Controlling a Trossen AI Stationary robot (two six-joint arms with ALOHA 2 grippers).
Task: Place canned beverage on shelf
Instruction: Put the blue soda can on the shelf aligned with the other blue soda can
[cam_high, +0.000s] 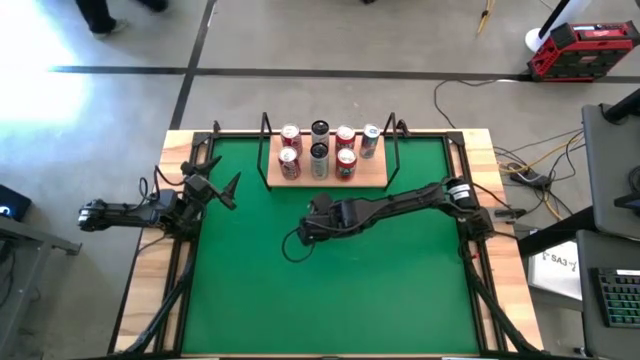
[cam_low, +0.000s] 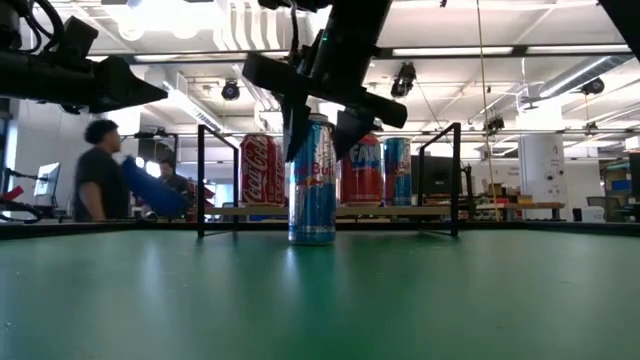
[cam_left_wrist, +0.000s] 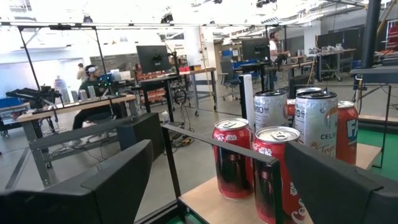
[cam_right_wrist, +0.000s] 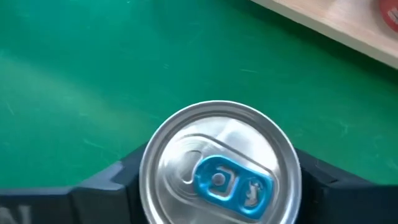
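A tall blue and silver can (cam_low: 312, 200) stands upright on the green mat (cam_high: 400, 290), a little in front of the shelf. My right gripper (cam_low: 320, 140) is over it, shut on its top end; in the high view my right gripper (cam_high: 318, 225) hides the can. The shelf (cam_high: 372, 178) is a light wood board with black uprights at the mat's far edge. It holds several cans, red ones (cam_high: 289, 165) and silver ones (cam_high: 369, 140). My left gripper (cam_high: 226, 186) is open and empty near the table's left edge, level with the shelf. My right gripper holds the can's top end (cam_right_wrist: 155, 155) between its two fingers, one on each side just under the rim. The fingers (cam_low: 296, 135) come from above, pointing down. The can stands upright with its base (cam_low: 312, 238) on the mat.
The shelf's black uprights (cam_low: 200, 180) stand at its corners, and a low bar (cam_left_wrist: 217, 144) runs along its left end. Bare board (cam_high: 375, 180) shows at the shelf's front right. A person (cam_low: 100, 185) moves in the room behind. Cables lie off the table's right edge.
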